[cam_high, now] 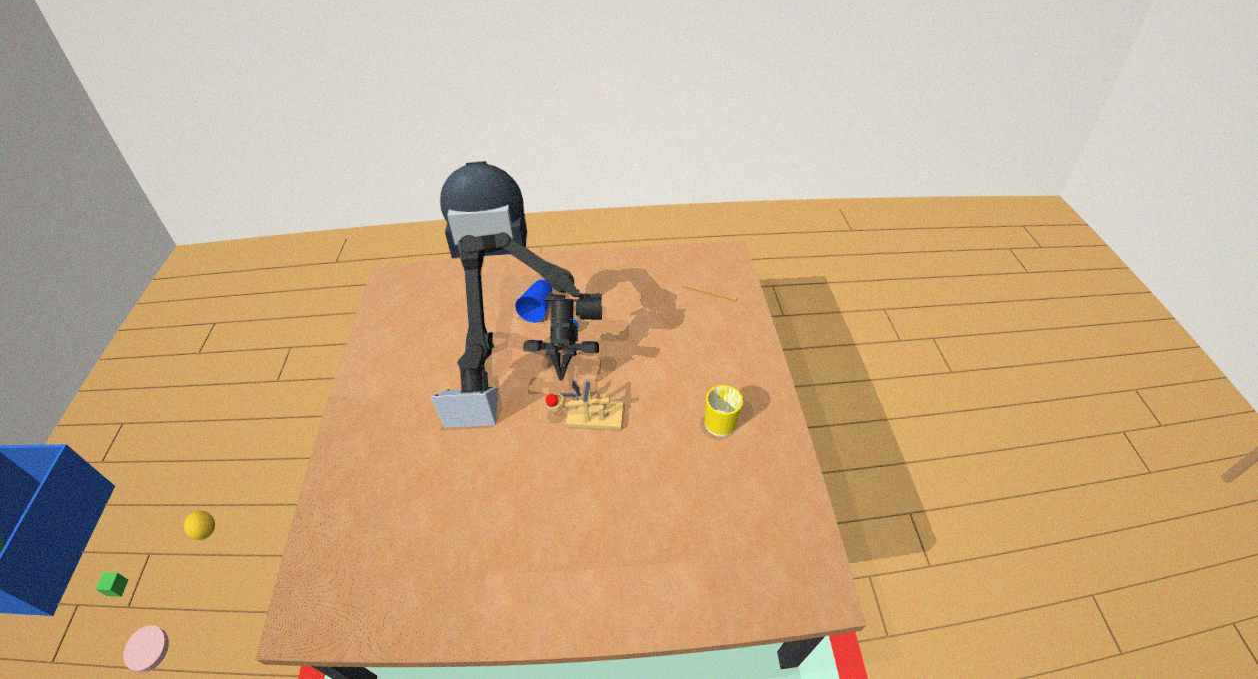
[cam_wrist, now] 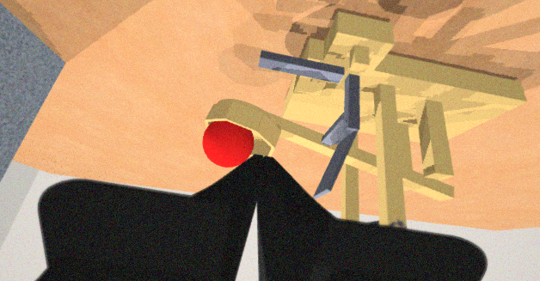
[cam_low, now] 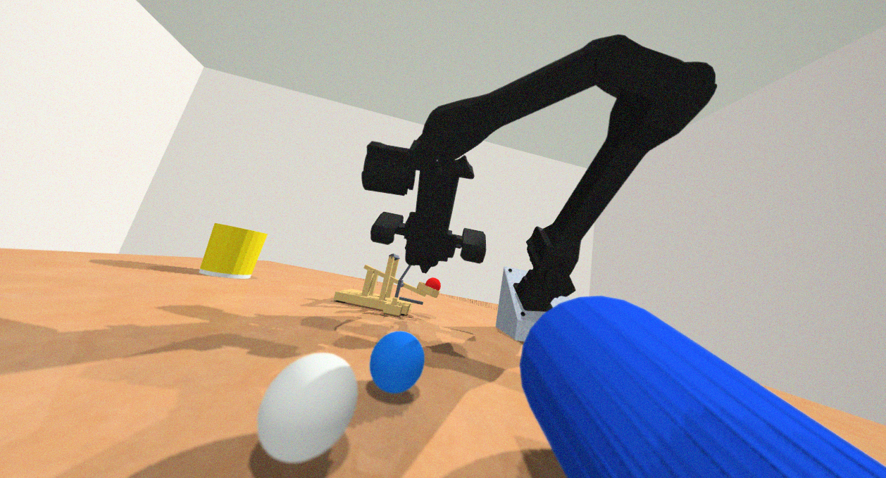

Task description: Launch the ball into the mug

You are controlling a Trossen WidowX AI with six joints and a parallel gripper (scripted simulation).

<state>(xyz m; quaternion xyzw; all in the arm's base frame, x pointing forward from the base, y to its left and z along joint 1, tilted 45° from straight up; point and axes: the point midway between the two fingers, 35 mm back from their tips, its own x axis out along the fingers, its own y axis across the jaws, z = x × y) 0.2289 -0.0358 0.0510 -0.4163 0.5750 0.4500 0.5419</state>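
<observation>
The red ball (cam_high: 551,400) (cam_low: 433,284) (cam_wrist: 228,144) sits in the cup at the end of the catapult's lowered arm. The wooden catapult (cam_high: 594,425) (cam_low: 363,300) (cam_wrist: 456,88) stands on the table, its cup end toward the robot base and its other end toward the mug. Dark grey lever pieces stick out at its side. The yellow mug (cam_high: 721,415) (cam_low: 233,250) stands upright, to the right in the top view. My gripper (cam_high: 561,377) (cam_low: 425,269) (cam_wrist: 261,165) is shut and empty, its tips pointing down above and beside the catapult, near the grey levers.
A blue mug (cam_high: 533,302) (cam_low: 657,382) lies on its side behind the gripper. A blue ball (cam_low: 396,362) and a white ball (cam_low: 308,407) rest near it. A thin stick (cam_high: 709,293) lies at the table's far right. The robot base (cam_high: 466,408) is left of the catapult.
</observation>
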